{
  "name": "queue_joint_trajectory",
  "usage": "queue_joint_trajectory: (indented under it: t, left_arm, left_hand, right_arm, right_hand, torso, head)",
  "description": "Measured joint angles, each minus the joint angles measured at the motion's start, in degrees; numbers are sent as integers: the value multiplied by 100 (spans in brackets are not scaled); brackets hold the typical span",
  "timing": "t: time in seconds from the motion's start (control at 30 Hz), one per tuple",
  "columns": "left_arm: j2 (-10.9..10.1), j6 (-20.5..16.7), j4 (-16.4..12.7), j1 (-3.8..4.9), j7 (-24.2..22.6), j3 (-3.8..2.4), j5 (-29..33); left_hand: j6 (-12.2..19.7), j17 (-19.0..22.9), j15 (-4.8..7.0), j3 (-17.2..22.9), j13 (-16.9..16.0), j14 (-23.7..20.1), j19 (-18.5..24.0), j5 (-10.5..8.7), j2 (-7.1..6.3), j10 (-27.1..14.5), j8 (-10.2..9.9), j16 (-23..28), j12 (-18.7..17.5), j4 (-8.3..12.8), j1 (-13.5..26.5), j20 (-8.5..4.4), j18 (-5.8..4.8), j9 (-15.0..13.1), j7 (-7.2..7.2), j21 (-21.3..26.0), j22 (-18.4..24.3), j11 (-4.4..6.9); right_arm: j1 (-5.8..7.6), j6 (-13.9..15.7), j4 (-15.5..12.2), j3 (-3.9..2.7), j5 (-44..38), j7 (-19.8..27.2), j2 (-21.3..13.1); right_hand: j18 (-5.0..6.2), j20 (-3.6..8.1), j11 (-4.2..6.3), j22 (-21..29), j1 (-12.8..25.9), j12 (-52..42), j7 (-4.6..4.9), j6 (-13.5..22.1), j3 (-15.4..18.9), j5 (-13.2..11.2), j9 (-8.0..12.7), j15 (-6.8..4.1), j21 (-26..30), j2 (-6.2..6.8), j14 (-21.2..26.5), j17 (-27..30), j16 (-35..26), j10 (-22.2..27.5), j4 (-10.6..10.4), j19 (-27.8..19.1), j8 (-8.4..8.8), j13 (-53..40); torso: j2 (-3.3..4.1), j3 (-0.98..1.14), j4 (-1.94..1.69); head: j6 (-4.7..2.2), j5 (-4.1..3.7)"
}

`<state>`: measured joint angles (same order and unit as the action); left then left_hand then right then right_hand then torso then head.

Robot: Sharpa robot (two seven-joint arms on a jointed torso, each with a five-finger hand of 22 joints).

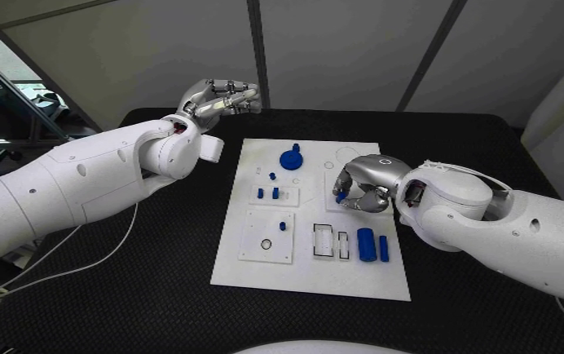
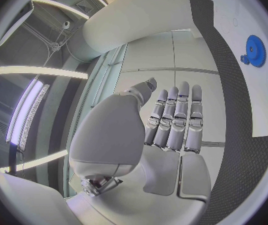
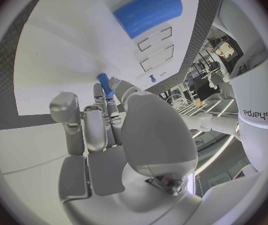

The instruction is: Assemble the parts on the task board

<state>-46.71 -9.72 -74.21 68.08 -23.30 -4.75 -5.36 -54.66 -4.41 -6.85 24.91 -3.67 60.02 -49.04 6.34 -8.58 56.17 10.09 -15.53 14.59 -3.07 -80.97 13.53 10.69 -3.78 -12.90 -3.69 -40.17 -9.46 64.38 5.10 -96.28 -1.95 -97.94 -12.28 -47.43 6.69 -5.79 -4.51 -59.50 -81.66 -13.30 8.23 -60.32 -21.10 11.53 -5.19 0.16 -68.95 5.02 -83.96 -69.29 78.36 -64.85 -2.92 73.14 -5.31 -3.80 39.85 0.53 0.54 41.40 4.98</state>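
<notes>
The white task board (image 1: 308,264) lies in the middle of the black table. My right hand (image 1: 364,184) hovers low over the board's right middle and pinches a small blue peg (image 1: 342,196) between thumb and fingertip. The right wrist view shows the same peg (image 3: 104,84) at the fingertips, pointing down at the board. My left hand (image 1: 221,99) is raised above the table's back left, off the board, and holds nothing; in its wrist view the fingers (image 2: 176,119) are stretched out. A blue gear (image 1: 290,159) sits at the board's far end, also seen as the gear (image 2: 255,47).
Near the right hand lie a large blue cylinder (image 1: 367,244) and a thinner blue pin (image 1: 385,248); the cylinder (image 3: 147,12) shows beyond the fingertips. Small blue pegs (image 1: 268,193) stand in a block left of centre, and another peg (image 1: 284,227) nearer. Rectangular slots (image 1: 323,240) lie beside the cylinder.
</notes>
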Motion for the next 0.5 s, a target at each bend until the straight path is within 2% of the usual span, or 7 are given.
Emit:
queue_joint_trajectory:
  t: [0.27,0.5]
  left_arm:
    - [-9,6,-3,0,0,1,0]
    - [-13,13,-6,-1,0,2,0]
  left_hand:
    - [0,0,0,0,0,0,-61,0,0,18,0,43,-1,0,0,-22,0,0,0,0,59,-18]
    - [0,-1,0,0,-1,40,-61,0,0,17,22,67,-1,0,0,-22,0,-1,0,0,84,-18]
  right_arm:
    - [0,152,-26,0,-69,-4,-3]
    - [-4,398,-194,4,-149,-4,-87]
  right_hand:
    - [1,34,62,-187,-90,34,-14,-199,-261,-94,-13,-38,-126,-64,3,-99,65,-242,152,84,-40,-21]
    - [1,68,0,-329,-175,101,-22,-318,-476,-159,-64,-59,-245,-96,-18,-172,102,-366,302,132,-84,-45]
  torso:
    - [0,2,4]
    - [-2,3,7]
  head:
    - [18,-3]
    - [36,-6]
